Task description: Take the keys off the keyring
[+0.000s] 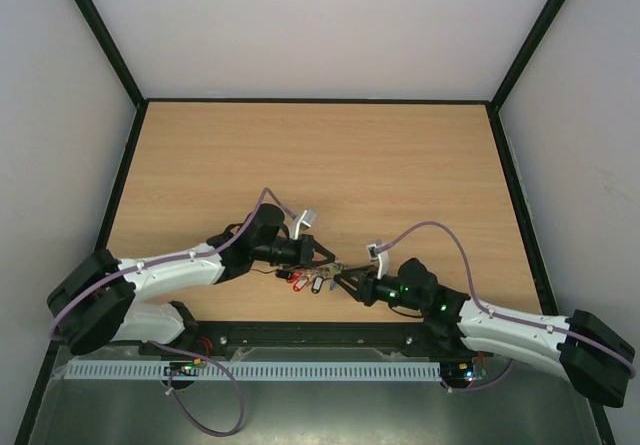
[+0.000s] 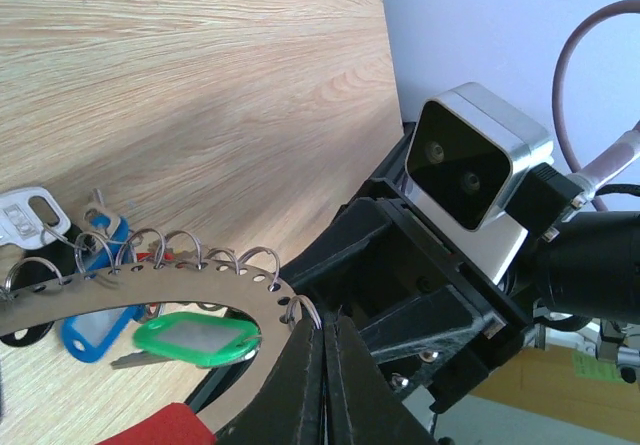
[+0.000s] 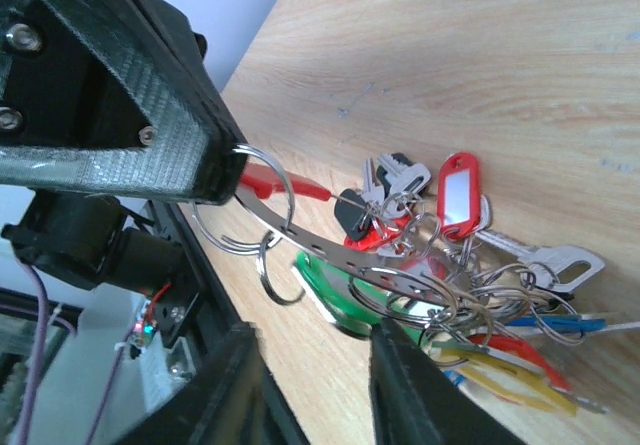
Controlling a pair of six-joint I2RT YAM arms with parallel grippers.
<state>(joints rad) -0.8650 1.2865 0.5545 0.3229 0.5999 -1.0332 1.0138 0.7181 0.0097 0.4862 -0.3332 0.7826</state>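
Observation:
The keyring [image 2: 180, 280] is a flat silvery perforated band with a red sleeve [image 2: 150, 427], hung with small split rings. My left gripper [image 2: 325, 323] is shut on one small split ring [image 2: 300, 308] at the band's end and holds that end off the table. The keys [image 2: 95, 295], with blue, green and silver heads, hang to the left. In the right wrist view the band [image 3: 330, 250] runs from the left gripper's finger [image 3: 190, 165] down to the keys [image 3: 450, 245] on the wood. My right gripper [image 3: 310, 333] is open and empty just before the band, a green tag [image 3: 330, 300] by its right finger.
In the top view both grippers [image 1: 325, 258] [image 1: 343, 280] meet over the keys [image 1: 305, 280] near the table's front edge [image 1: 300, 327]. The right arm's wrist camera [image 2: 470, 160] sits close in front of the left gripper. Bare wood [image 1: 320, 165] stretches behind.

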